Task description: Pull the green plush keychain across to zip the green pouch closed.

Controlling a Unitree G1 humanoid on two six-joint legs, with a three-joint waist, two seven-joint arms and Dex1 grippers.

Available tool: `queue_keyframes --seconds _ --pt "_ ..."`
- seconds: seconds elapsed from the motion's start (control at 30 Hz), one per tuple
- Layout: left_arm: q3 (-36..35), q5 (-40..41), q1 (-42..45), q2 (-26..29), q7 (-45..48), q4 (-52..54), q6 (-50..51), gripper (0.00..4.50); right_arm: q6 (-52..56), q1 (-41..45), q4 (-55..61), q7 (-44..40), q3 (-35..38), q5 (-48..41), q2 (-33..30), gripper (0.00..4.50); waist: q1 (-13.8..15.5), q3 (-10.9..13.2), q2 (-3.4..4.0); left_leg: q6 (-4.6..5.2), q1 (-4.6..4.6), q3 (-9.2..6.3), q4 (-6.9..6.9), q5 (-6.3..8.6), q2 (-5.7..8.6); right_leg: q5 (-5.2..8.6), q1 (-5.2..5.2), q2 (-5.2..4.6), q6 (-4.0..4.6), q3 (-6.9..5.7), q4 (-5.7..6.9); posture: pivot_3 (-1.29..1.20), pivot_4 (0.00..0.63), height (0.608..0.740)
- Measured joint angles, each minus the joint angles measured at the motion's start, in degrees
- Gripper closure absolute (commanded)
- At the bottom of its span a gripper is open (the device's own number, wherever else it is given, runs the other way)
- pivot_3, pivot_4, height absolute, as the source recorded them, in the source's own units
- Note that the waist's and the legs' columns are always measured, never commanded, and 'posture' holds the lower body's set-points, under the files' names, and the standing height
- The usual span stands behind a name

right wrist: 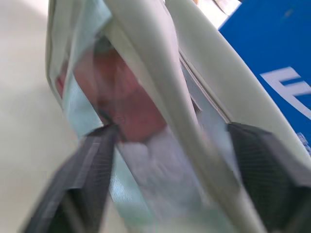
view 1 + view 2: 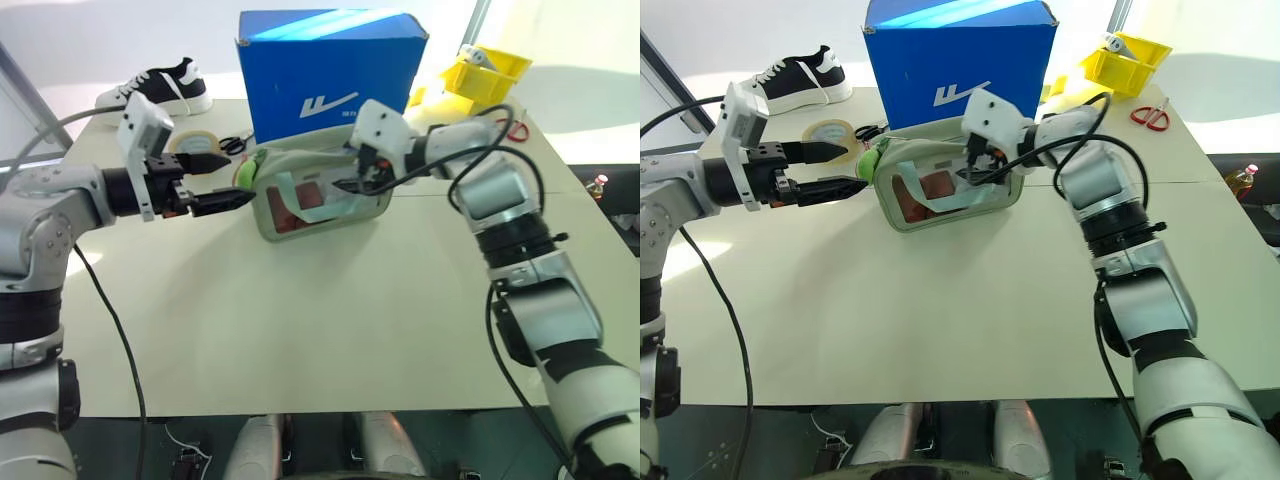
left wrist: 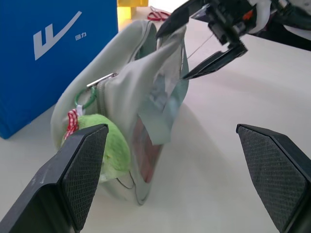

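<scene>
One green pouch (image 2: 318, 195), one green plush keychain (image 2: 246, 173), one blue box (image 2: 325, 70), one shoe (image 2: 160, 87), one tape roll (image 2: 195, 141), two hands.

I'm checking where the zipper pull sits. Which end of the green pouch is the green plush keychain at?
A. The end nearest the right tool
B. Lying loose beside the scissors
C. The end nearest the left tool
C: the green plush keychain hangs at the green pouch's end facing the open left tool.

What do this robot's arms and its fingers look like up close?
Both arms are silver-grey shells with black joint bands and loose black cables alongside. A white boxy block sits at each wrist. The left gripper and right gripper each have two black pointed fingers with fine cross-hatched pads.
</scene>
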State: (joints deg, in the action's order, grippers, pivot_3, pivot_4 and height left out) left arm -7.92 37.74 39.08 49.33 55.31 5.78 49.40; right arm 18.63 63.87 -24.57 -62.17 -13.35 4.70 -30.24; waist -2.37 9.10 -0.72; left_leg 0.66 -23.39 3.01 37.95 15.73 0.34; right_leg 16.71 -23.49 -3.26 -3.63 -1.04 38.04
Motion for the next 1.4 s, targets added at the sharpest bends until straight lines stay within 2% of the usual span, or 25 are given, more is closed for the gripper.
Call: queue_keyframes --seconds 0.13,0.2,0.27,0.4,0.5,0.73,0.77,0.9,1.1,1.37,1.4 --pt "-0.3 0.0 -0.4 0.1 -0.3 0.0 0.0 0.0 -4.4 0.9 -5.4 -4.9 2.7 -2.7 -4.7 0.05 -0.1 0.0 -0.01 0.0 0.0 0.0 0.0 0.0 0.0 0.0 0.0 0.0 0.0 0.0 0.0 0.0 0.15 0.74" --pt "-0.3 0.1 -0.4 0.1 -0.3 0.0 0.0 0.0 -4.9 1.0 -6.5 -5.6 3.1 -3.0 -4.8 0.05 -0.5 0.0 0.02 -0.01 0.02 0.0 -0.03 0.0 -0.01 0.0 -0.02 0.0 0.01 0.01 0.01 0.0 0.15 0.74" --pt "-0.3 0.2 -0.4 0.1 -0.3 0.1 0.0 0.0 -6.9 3.4 -18.4 -5.5 4.8 -3.9 -4.5 0.05 -0.2 0.0 0.02 -0.03 0.03 0.0 -0.04 -0.02 -0.01 0.0 0.01 0.0 0.01 0.0 0.0 0.0 0.15 0.74" --pt "-0.3 0.2 -0.2 0.3 -0.3 0.0 0.0 0.0 -9.3 4.9 -29.0 -2.5 5.4 -3.7 -1.5 0.05 -0.2 0.0 0.01 -0.03 0.02 0.01 -0.04 -0.01 0.0 0.0 0.01 -0.02 0.01 0.0 -0.04 0.0 0.15 0.74" --pt "-0.3 0.2 -0.1 0.3 -0.3 0.1 0.1 0.0 -11.1 6.0 -33.4 -1.0 5.4 -3.1 -0.4 0.85 -0.2 0.1 0.07 -0.04 0.02 0.01 -0.08 -0.02 0.0 0.0 -0.01 -0.02 0.01 0.0 -0.04 0.0 0.15 0.74" --pt "-0.6 0.3 -0.5 1.4 -0.5 0.2 0.2 0.0 -8.8 6.0 -30.2 -6.5 6.5 -4.5 -1.7 4.35 -0.2 0.1 0.09 -0.03 0.02 0.01 -0.09 -0.01 0.0 0.0 0.0 -0.02 0.01 0.0 -0.05 0.0 0.15 0.74" --pt "-0.7 0.2 -0.7 1.4 -0.6 0.2 0.2 0.0 -7.7 5.2 -28.2 -7.6 6.5 -5.0 -2.3 4.44 -0.2 0.1 0.09 -0.03 0.02 0.0 -0.09 -0.01 0.0 0.0 0.0 -0.02 0.01 0.0 -0.04 0.0 0.15 0.74" --pt "-0.9 -0.2 -2.3 1.7 -0.8 -0.1 -0.3 0.0 0.1 -0.6 -16.2 -11.3 7.1 -7.5 -5.3 4.44 0.0 0.1 0.09 -0.02 0.0 0.0 -0.1 0.0 0.0 0.0 0.0 -0.04 0.01 0.0 -0.06 0.0 0.15 0.74" --pt "-0.8 -1.1 -2.4 1.5 -1.2 -1.4 -1.5 0.0 8.4 -8.9 0.0 -11.7 7.4 -10.8 -7.0 4.44 -0.2 0.1 0.08 -0.02 0.0 0.0 -0.09 0.0 -0.01 0.0 -0.01 -0.05 0.01 0.0 -0.05 0.0 0.15 0.74" --pt "-0.8 -2.2 -2.2 1.3 -1.1 -2.8 -2.6 0.0 7.4 -13.6 7.3 -9.4 7.1 -11.5 -8.2 4.44 -0.1 0.1 0.09 -0.02 0.01 0.01 -0.09 0.0 0.0 0.0 -0.02 -0.06 0.01 0.0 -0.06 0.0 0.15 0.74" --pt "-0.8 -2.3 -2.2 1.3 -1.0 -3.1 -2.7 0.0 6.8 -13.7 7.3 -9.1 7.1 -11.5 -8.3 3.74 -0.1 0.1 0.09 -0.02 0.01 0.01 -0.09 0.0 0.0 0.01 -0.02 -0.06 0.01 0.0 -0.06 0.0 0.15 0.74"
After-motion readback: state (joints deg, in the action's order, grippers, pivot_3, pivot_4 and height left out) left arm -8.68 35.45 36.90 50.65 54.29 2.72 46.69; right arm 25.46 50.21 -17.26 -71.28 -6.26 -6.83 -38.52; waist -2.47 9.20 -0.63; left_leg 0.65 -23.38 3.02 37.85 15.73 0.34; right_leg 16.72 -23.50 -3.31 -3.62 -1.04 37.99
